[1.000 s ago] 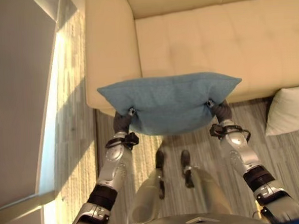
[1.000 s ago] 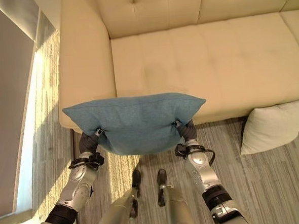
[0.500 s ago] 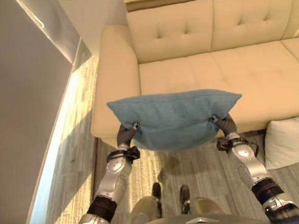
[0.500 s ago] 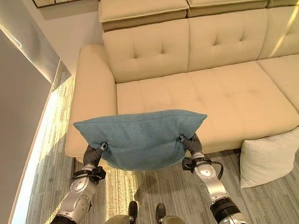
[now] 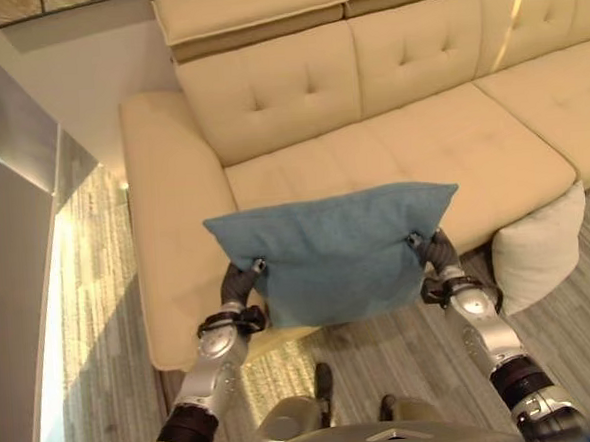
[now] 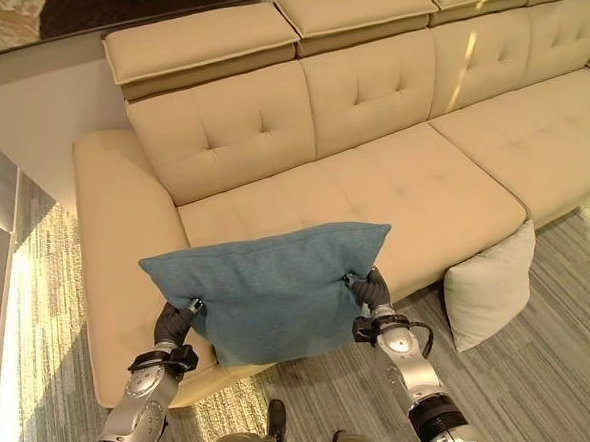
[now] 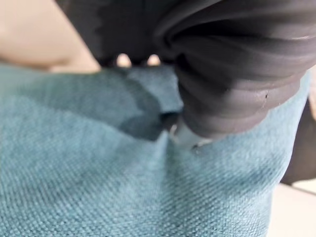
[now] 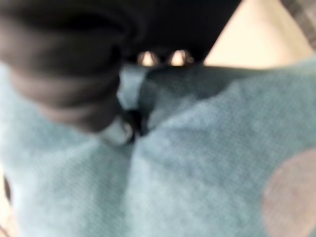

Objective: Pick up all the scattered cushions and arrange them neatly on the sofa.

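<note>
Camera tilted up since earlier, showing more sofa (image 6: 393, 185); cushion (image 6: 269, 293) stayed gripped at both side edges, left hand (image 5: 241, 280) and right hand (image 5: 435, 250) pinching fabric, above the seat's front edge. Risk: dropped short, it slides to the floor (white cushion (image 6: 491, 287) awaits there).

one blue cushion (image 5: 337, 246), one cream cushion (image 5: 537, 248), one beige sofa (image 5: 440, 142), two hands

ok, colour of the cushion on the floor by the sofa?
Off-white cushion, plain, leaning on the sofa front; clearest in the right eye view.
</note>
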Robot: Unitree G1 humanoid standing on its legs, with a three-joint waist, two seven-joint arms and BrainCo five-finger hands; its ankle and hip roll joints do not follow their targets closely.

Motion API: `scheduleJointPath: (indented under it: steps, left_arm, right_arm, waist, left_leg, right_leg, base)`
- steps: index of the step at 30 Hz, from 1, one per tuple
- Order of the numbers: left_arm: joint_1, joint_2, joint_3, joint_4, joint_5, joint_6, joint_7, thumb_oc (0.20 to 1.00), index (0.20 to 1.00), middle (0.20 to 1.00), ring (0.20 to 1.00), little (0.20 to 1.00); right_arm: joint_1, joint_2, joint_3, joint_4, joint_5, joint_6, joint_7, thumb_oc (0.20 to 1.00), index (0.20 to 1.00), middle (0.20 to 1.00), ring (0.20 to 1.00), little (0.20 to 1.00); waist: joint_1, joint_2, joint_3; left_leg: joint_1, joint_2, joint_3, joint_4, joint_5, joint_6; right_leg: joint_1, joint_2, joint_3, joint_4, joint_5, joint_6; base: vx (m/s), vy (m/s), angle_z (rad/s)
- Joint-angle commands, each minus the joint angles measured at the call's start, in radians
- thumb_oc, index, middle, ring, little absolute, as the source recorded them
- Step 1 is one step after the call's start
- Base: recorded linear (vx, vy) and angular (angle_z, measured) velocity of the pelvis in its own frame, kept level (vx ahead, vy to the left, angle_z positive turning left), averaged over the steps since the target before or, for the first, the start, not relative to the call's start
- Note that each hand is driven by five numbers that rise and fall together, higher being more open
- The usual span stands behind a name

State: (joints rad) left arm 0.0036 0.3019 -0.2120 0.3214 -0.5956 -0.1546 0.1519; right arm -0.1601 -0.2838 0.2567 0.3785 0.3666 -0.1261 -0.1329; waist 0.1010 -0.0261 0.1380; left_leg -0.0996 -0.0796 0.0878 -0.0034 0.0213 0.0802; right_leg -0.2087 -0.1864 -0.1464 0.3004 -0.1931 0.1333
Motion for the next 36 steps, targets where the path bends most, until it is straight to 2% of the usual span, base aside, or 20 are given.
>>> scheduleJointPath:
  steps: [1, 3, 5, 7, 9, 10, 11, 13, 14, 16, 18, 19, 20, 21, 22, 27, 29, 30, 32, 36]
  left_arm:
    - [-0.054, 0.009, 0.032, -0.112, 0.060, -0.082, -0.045, 0.200, 0.200, 0.200, 0.200, 0.200]
    - [-0.064, 0.000, 0.034, -0.099, 0.061, -0.085, -0.046, 0.200, 0.200, 0.200, 0.200, 0.200]
    - [-0.067, -0.001, 0.032, -0.099, 0.062, -0.087, -0.046, 0.200, 0.200, 0.200, 0.200, 0.200]
    - [-0.078, -0.006, 0.015, -0.087, 0.065, -0.086, -0.051, 0.200, 0.200, 0.200, 0.200, 0.200]
    - [-0.084, -0.018, 0.002, -0.075, 0.061, -0.086, -0.056, 0.200, 0.200, 0.200, 0.200, 0.200]
    - [-0.081, -0.028, -0.006, -0.066, 0.049, -0.082, -0.060, 0.200, 0.200, 0.200, 0.200, 0.200]
    - [-0.087, -0.034, -0.013, -0.059, 0.034, -0.083, -0.060, 0.200, 0.200, 0.200, 0.200, 0.200]
    - [-0.123, -0.040, -0.040, -0.044, 0.019, -0.086, -0.065, 0.200, 0.200, 0.200, 0.200, 0.200]
    - [-0.133, -0.043, -0.049, -0.039, 0.011, -0.088, -0.069, 0.200, 0.200, 0.200, 0.200, 0.200]
    - [-0.134, -0.044, -0.049, -0.039, 0.008, -0.089, -0.065, 0.200, 0.200, 0.200, 0.200, 0.200]
    - [-0.145, -0.054, -0.051, -0.035, -0.013, -0.083, -0.064, 0.200, 0.200, 0.200, 0.200, 0.200]
    - [-0.159, -0.061, -0.061, -0.033, -0.012, -0.079, -0.067, 0.200, 0.200, 0.200, 0.200, 0.200]
    - [-0.168, -0.063, -0.064, -0.033, -0.012, -0.078, -0.071, 0.200, 0.200, 0.200, 0.200, 0.200]
    - [-0.168, -0.063, -0.064, -0.033, -0.012, -0.078, -0.071, 0.200, 0.200, 0.200, 0.200, 0.200]
    - [-0.173, -0.058, -0.058, -0.044, -0.013, -0.080, -0.076, 0.200, 0.200, 0.200, 0.200, 0.200]
    - [-0.164, -0.045, -0.051, -0.065, -0.002, -0.075, -0.080, 0.200, 0.200, 0.200, 0.200, 0.200]
    - [-0.138, -0.006, -0.025, -0.095, 0.017, -0.065, -0.082, 0.200, 0.200, 0.200, 0.200, 0.200]
    - [-0.138, -0.006, -0.025, -0.095, 0.017, -0.065, -0.082, 0.200, 0.200, 0.200, 0.200, 0.200]
    - [-0.135, 0.007, -0.013, -0.101, 0.022, -0.072, -0.084, 0.200, 0.200, 0.200, 0.200, 0.200]
    - [-0.146, 0.011, -0.005, -0.114, 0.031, -0.085, -0.075, 0.200, 0.200, 0.200, 0.200, 0.200]
  right_arm:
    - [-0.069, 0.034, 0.032, -0.090, -0.022, -0.066, 0.058, 0.200, 0.200, 0.200, 0.200, 0.200]
    - [-0.074, 0.030, 0.032, -0.088, -0.038, -0.059, 0.060, 0.200, 0.200, 0.200, 0.200, 0.200]
    - [-0.073, 0.028, 0.032, -0.090, -0.040, -0.057, 0.059, 0.200, 0.200, 0.200, 0.200, 0.200]
    - [-0.057, 0.022, 0.026, -0.097, -0.039, -0.059, 0.057, 0.200, 0.200, 0.200, 0.200, 0.200]
    - [-0.043, 0.015, 0.026, -0.097, -0.036, -0.062, 0.061, 0.200, 0.200, 0.200, 0.200, 0.200]
    - [-0.019, 0.003, 0.020, -0.102, -0.039, -0.059, 0.063, 0.200, 0.200, 0.200, 0.200, 0.200]
    - [-0.008, -0.002, 0.016, -0.104, -0.035, -0.064, 0.061, 0.200, 0.200, 0.200, 0.200, 0.200]
    - [-0.006, -0.013, 0.006, -0.102, -0.012, -0.072, 0.046, 0.200, 0.200, 0.200, 0.200, 0.200]
    - [-0.013, -0.017, 0.008, -0.103, 0.003, -0.079, 0.041, 0.200, 0.200, 0.200, 0.200, 0.200]
    - [-0.016, -0.018, 0.007, -0.102, 0.007, -0.082, 0.036, 0.200, 0.200, 0.200, 0.200, 0.200]
    - [-0.021, -0.022, -0.002, -0.096, 0.026, -0.078, 0.035, 0.200, 0.200, 0.200, 0.200, 0.200]
    - [-0.019, -0.024, -0.015, -0.103, 0.035, -0.082, 0.031, 0.200, 0.200, 0.200, 0.200, 0.200]
    - [-0.014, -0.023, -0.026, -0.104, 0.041, -0.084, 0.026, 0.200, 0.200, 0.200, 0.200, 0.200]
    - [-0.014, -0.023, -0.026, -0.104, 0.041, -0.084, 0.026, 0.200, 0.200, 0.200, 0.200, 0.200]
    - [-0.018, -0.021, -0.036, -0.097, 0.033, -0.075, 0.019, 0.200, 0.200, 0.200, 0.200, 0.200]
    - [-0.020, -0.007, -0.046, -0.102, 0.006, -0.066, 0.027, 0.200, 0.200, 0.200, 0.200, 0.200]
    - [-0.033, 0.014, -0.033, -0.105, -0.011, -0.058, 0.044, 0.200, 0.200, 0.200, 0.200, 0.200]
    - [-0.034, 0.014, -0.033, -0.105, -0.011, -0.058, 0.044, 0.200, 0.200, 0.200, 0.200, 0.200]
    - [-0.035, 0.025, -0.036, -0.105, -0.010, -0.061, 0.052, 0.200, 0.200, 0.200, 0.200, 0.200]
    - [-0.059, 0.023, -0.045, -0.098, -0.012, -0.067, 0.049, 0.200, 0.200, 0.200, 0.200, 0.200]
  waist:
    - [-0.001, -0.032, -0.017]
    - [-0.023, -0.035, -0.006]
    - [-0.027, -0.035, -0.001]
    - [-0.038, -0.051, -0.004]
    - [-0.049, -0.057, -0.019]
    - [-0.060, -0.060, -0.034]
    - [-0.064, -0.063, -0.035]
    - [-0.071, -0.074, -0.010]
    - [-0.071, -0.081, 0.002]
    - [-0.076, -0.091, 0.002]
    - [-0.068, -0.097, 0.012]
    - [-0.070, -0.101, 0.006]
    - [-0.070, -0.094, 0.000]
    - [-0.070, -0.094, 0.000]
    - [-0.053, -0.070, -0.011]
    - [-0.053, -0.070, -0.017]
    - [-0.031, -0.076, -0.012]
    - [-0.031, -0.077, -0.014]
    - [-0.028, -0.077, -0.008]
    - [-0.047, -0.068, -0.001]
  left_leg:
    - [0.043, 0.037, -0.074, 0.099, -0.150, -0.040]
    - [0.079, 0.032, -0.087, 0.094, -0.163, -0.045]
    - [0.089, 0.032, -0.092, 0.091, -0.166, -0.047]
    - [0.117, 0.022, -0.114, 0.081, -0.183, -0.052]
    - [0.142, 0.037, -0.134, 0.078, -0.196, -0.068]
    - [0.155, 0.065, -0.153, 0.092, -0.205, -0.093]
    - [0.141, 0.082, -0.160, 0.130, -0.185, -0.117]
    - [0.014, 0.120, -0.165, 0.350, -0.104, -0.156]
    - [-0.042, 0.127, -0.166, 0.433, -0.089, -0.144]
    - [-0.069, 0.130, -0.155, 0.457, -0.081, -0.133]
    - [-0.127, 0.122, -0.120, 0.468, -0.120, -0.112]
    - [-0.158, 0.108, -0.056, 0.386, -0.145, -0.103]
    - [-0.176, 0.107, -0.012, 0.319, -0.115, -0.103]
    - [-0.175, 0.106, -0.011, 0.315, -0.113, -0.103]
    - [-0.145, 0.098, 0.016, 0.161, -0.078, -0.109]
    - [-0.121, 0.060, -0.025, 0.167, -0.081, -0.091]
    - [-0.066, 0.046, -0.029, 0.153, -0.109, -0.055]
    - [-0.069, 0.045, -0.029, 0.151, -0.105, -0.055]
    - [-0.054, 0.040, -0.051, 0.166, -0.132, -0.038]
    - [-0.023, 0.032, -0.102, 0.139, -0.134, -0.036]
  right_leg:
    - [0.036, 0.045, -0.049, -0.264, 0.253, 0.002]
    - [-0.014, 0.059, -0.035, -0.310, 0.278, 0.017]
    - [-0.018, 0.062, -0.028, -0.309, 0.285, 0.019]
    - [0.005, 0.063, 0.006, -0.326, 0.303, 0.012]
    - [0.019, 0.063, 0.011, -0.321, 0.314, 0.001]
    - [0.042, 0.072, 0.011, -0.315, 0.301, -0.013]
    - [0.059, 0.082, 0.006, -0.311, 0.288, -0.027]
    - [0.092, 0.090, -0.013, -0.301, 0.261, -0.063]
    - [0.106, 0.100, -0.020, -0.301, 0.245, -0.082]
    - [0.113, 0.100, -0.028, -0.301, 0.230, -0.092]
    - [0.148, 0.097, -0.043, -0.304, 0.207, -0.094]
    - [0.173, 0.084, -0.064, -0.324, 0.197, -0.080]
    - [0.185, 0.086, -0.076, -0.333, 0.190, -0.075]
    - [0.185, 0.085, -0.076, -0.333, 0.190, -0.075]
    - [0.197, 0.095, -0.076, -0.332, 0.177, -0.061]
    - [0.202, 0.060, -0.075, -0.265, 0.160, -0.040]
    - [0.180, 0.024, -0.037, -0.165, 0.161, -0.020]
    - [0.177, 0.024, -0.037, -0.166, 0.164, -0.020]
    - [0.151, 0.027, 0.030, -0.134, 0.177, -0.009]
    - [0.043, 0.049, 0.111, -0.207, 0.238, -0.005]
  base:
    - [0.21, -0.005, -0.24]
    - [0.24, -0.017, -0.16]
    - [0.13, -0.040, 0.19]
    - [0.23, -0.087, 0.32]
    - [0.32, -0.143, 0.48]
    - [0.36, -0.234, 0.75]
    - [0.29, -0.263, 0.70]
    - [0.06, -0.222, 0.55]
    - [-0.01, -0.143, 0.73]
    - [0.05, -0.093, 0.62]
    - [0.15, -0.038, 0.19]
    - [0.19, 0.063, 0.45]
    - [0.13, 0.068, 0.63]
    - [0.20, 0.177, 0.54]
    - [0.15, 0.136, 0.32]
    - [0.20, 0.224, -0.12]
    - [0.24, 0.281, -0.31]
    - [0.09, 0.126, -0.15]
    - [0.09, 0.070, 0.06]
    - [0.15, 0.010, 0.19]
